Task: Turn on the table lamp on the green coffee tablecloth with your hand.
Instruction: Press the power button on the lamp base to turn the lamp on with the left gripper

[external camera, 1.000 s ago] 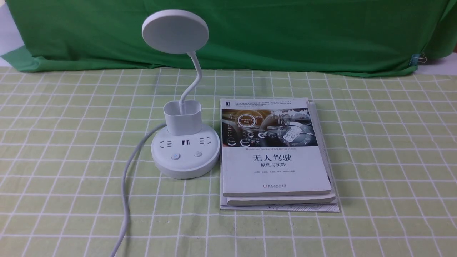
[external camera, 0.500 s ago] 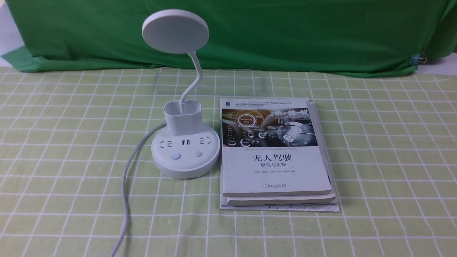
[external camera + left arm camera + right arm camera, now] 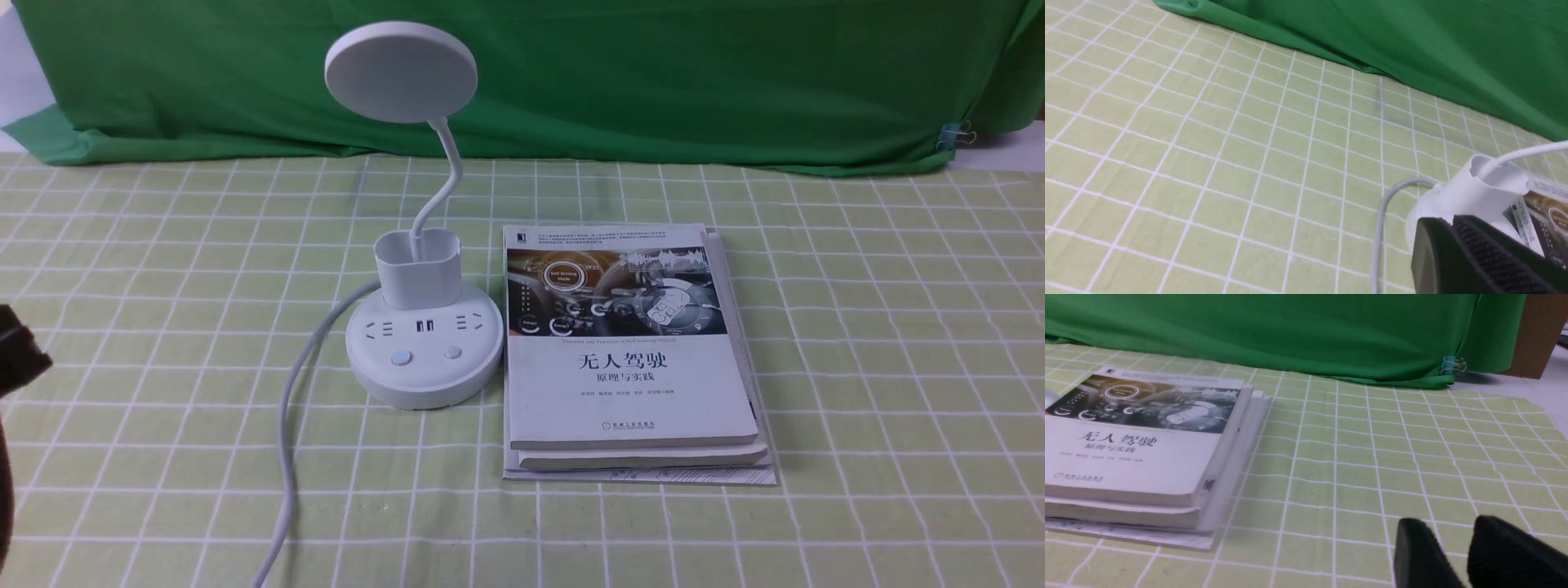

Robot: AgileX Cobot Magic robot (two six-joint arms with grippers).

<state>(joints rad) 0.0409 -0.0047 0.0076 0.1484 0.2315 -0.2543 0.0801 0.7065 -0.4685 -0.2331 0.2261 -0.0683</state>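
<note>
Your green checked tablecloth (image 3: 882,343) spreads across the bench, with the dark green backdrop cloth (image 3: 571,82) hanging behind it. On the tablecloth, toward the left in the front view, your white table lamp (image 3: 424,347) stands upright, its disc head raised on the bendy neck and its 2 buttons on the near part of the base. The stack of books (image 3: 629,392) lies flat just to the right of the lamp.

Your left arm (image 3: 16,351) shows only as a dark piece at the front view's left edge, well apart from the lamp. In its wrist view, the left fingers (image 3: 1478,257) lie close together, pressed shut as far as you can see, with nothing visible between them. Your right arm is outside the front view; its fingers (image 3: 1425,555) are spread, a gap showing between the 2 tips. The gray cord (image 3: 286,457) curves from the lamp's base toward you.
</note>
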